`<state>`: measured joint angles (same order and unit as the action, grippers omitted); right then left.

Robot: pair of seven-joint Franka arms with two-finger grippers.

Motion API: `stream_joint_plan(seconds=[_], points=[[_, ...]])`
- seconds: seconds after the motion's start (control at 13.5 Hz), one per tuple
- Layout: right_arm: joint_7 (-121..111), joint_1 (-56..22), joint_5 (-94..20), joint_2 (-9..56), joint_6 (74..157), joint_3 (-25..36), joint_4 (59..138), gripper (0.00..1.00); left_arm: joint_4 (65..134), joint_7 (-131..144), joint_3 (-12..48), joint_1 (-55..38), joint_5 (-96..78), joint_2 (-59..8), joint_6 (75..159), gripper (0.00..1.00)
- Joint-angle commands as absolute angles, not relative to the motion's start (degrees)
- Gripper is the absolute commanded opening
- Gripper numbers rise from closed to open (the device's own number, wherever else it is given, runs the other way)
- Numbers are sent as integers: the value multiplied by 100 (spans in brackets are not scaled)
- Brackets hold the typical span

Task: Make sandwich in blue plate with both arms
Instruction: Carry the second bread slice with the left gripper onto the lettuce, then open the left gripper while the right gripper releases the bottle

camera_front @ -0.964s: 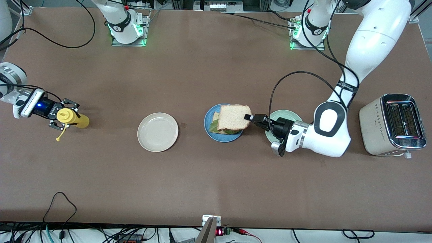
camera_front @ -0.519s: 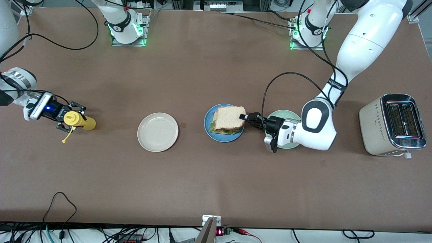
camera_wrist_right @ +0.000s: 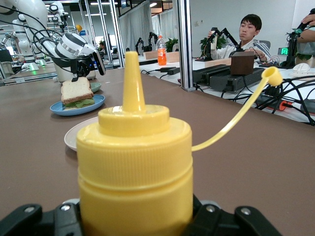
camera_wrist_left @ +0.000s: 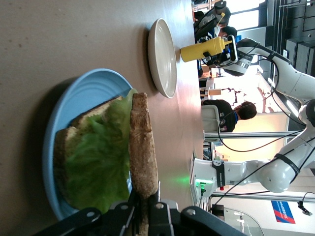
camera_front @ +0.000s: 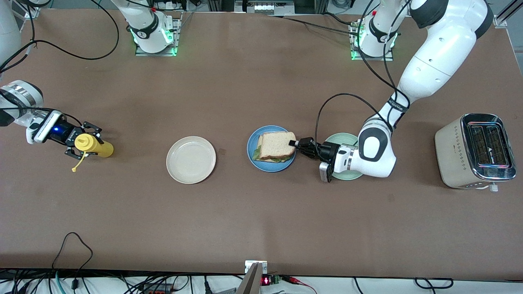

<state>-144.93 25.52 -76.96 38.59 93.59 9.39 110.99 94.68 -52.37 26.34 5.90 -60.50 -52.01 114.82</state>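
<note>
the blue plate (camera_front: pixel 251 157) sits on the brown table (camera_front: pixel 261 212) about midway between the two arms' ends, with the sandwich (camera_front: pixel 276 146) on it. the bottom slice and a crinkled green lettuce leaf (camera_wrist_left: pixel 96 167) lie flat in the plate, while the top bread slice (camera_wrist_left: pixel 142 147) is pinched at its edge by the left end effector (camera_front: pixel 293 143), which reaches in low from the left arm's end of the table. in the left wrist view the black fingers (camera_wrist_left: pixel 157 216) are clenched on the crust of that slice, and the slice is lifted on the held side so it rests tilted over the lettuce.

just beside the blue plate, toward the left arm's end, lies a pale mint-green plate (camera_front: pixel 341 138), mostly covered by the left arm's wrist. a cream toaster (camera_front: pixel 474 151) with a chrome top stands farther toward that end. a cream-white plate (camera_front: pixel 191 159) lies toward the right arm's end of the table, apart from the blue one.

the right end effector (camera_front: pixel 81 141) is at the right arm's end of the table, around a yellow squeeze bottle (camera_front: pixel 92 145) whose cap dangles on its strap; i cannot tell whether its fingers are clamped on the bottle or slack around it.
</note>
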Motion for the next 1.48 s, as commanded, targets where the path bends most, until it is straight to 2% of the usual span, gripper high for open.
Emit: stream_joint_plan(seconds=[0.0,0.07,0.22,0.59,0.82,0.96,1.19,1.41], points=[[-14528,2759,-7726,3797,9299,853,11136,100,9396,-5537,2672,501,-6293,-5317,11619,87],[-14563,2812,-7717,3797,9299,853,11127,100,9387,-5642,2663,510,-6267,-5283,11637,100],[-14529,3014,-7437,3797,9299,844,11110,100,9430,-5957,2558,554,-6083,-5169,11646,100],[-14493,3532,-6857,3788,9334,765,11074,100,9413,-5985,2443,755,-4187,-4554,11549,100],[-14415,3884,-6111,3666,9343,765,11048,100,9422,-5959,2435,966,-3368,-4273,11243,100],[-14187,3902,-5610,3307,9439,686,10934,100,9396,-5601,2330,1054,-2938,-4001,10822,100],[-12811,3780,-4547,2428,9677,396,10785,100,9360,-4443,2285,1046,-2077,-3351,10285,100],[-10922,3035,-3650,1699,9694,360,10320,100,9229,-3414,2303,1028,-945,-2639,9776,100]])
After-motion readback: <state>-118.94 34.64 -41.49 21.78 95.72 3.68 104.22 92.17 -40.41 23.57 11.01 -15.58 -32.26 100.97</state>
